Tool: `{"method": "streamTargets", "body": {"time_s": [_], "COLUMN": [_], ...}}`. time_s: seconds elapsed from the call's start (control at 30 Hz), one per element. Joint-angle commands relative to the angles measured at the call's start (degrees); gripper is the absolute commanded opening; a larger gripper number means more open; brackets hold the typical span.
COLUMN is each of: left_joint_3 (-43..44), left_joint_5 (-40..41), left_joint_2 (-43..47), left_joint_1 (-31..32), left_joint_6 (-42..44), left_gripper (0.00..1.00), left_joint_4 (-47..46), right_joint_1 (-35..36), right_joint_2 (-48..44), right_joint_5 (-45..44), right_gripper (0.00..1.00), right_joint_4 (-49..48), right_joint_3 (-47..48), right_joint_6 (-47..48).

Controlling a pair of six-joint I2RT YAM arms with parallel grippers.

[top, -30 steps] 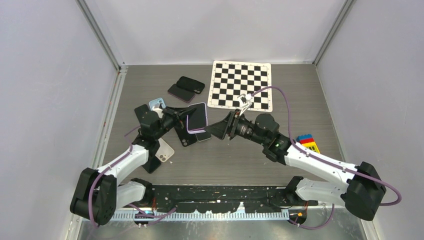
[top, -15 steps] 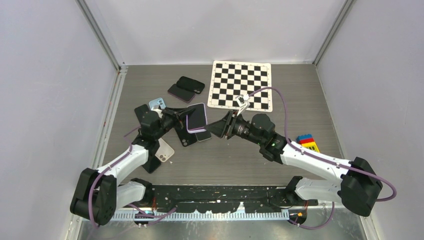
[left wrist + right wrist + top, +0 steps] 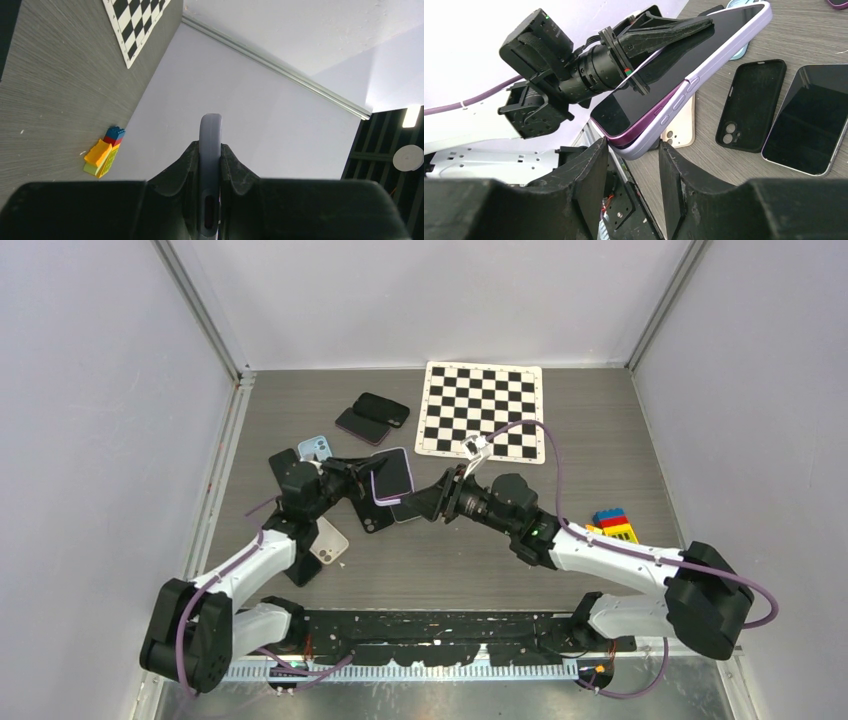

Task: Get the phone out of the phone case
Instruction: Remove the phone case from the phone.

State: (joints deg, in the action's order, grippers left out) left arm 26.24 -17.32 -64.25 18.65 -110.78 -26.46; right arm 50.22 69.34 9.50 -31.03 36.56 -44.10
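**Item under task.** We find the phone [image 3: 659, 87] partly seated in its lilac phone case [image 3: 744, 31], held in the air above the table [image 3: 600, 450], tilted, screen uppermost. At the near corner a darker purple edge shows above the case rim. The corner has lifted free of the rim.

**Left gripper** [image 3: 210, 150]. It is clenched on the far end of the phone case, one finger above and one below. The left wrist view shows the lilac edge pinched tight between them.

**Right gripper** [image 3: 630, 155]. Its jaws stand apart, one on either side of the near corner of the cased phone. We cannot tell whether the pads are pressing on it or only bracketing it.

**Surroundings.** On the table beneath lie an empty black case [image 3: 751, 102], a bare dark phone [image 3: 809, 117] just beside it and a white phone [image 3: 680, 134] face down. A checkerboard [image 3: 483, 410] and coloured bricks [image 3: 613, 523] lie well apart from the work.

**Progress.** The cased phone is lifted and braced. Separation is not done, since the far part of the phone is still seated in the case. We judge that what is left is working the rest of the rim off and drawing the phone clear.
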Motion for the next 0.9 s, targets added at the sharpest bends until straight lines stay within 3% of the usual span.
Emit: {"method": "streamTargets", "body": {"time_s": [0.0,0.33,0.87], "left_joint_3": [4.16,4.37,5.72], "left_joint_5": [-0.67,-2.72,-1.98], "left_joint_2": [4.88,5.51,4.87], "left_joint_1": [0.11,0.15,0.16], "left_joint_6": [-3.39,-5.06,-6.85], "left_gripper": [0.00,0.00,0.00], "left_joint_4": [-3.67,-6.46,-12.10], "right_joint_1": [0.94,1.29,1.02], "right_joint_2": [2.57,5.49,12.68], "right_joint_5": [-6.57,-21.31,-24.73], "right_gripper": [0.45,0.39,0.33], "right_joint_4": [0.11,4.10,6.16], "right_joint_3": [-1.55,-1.94,-0.27], "right_joint_6": [4.72,-0.10,-8.45]}}
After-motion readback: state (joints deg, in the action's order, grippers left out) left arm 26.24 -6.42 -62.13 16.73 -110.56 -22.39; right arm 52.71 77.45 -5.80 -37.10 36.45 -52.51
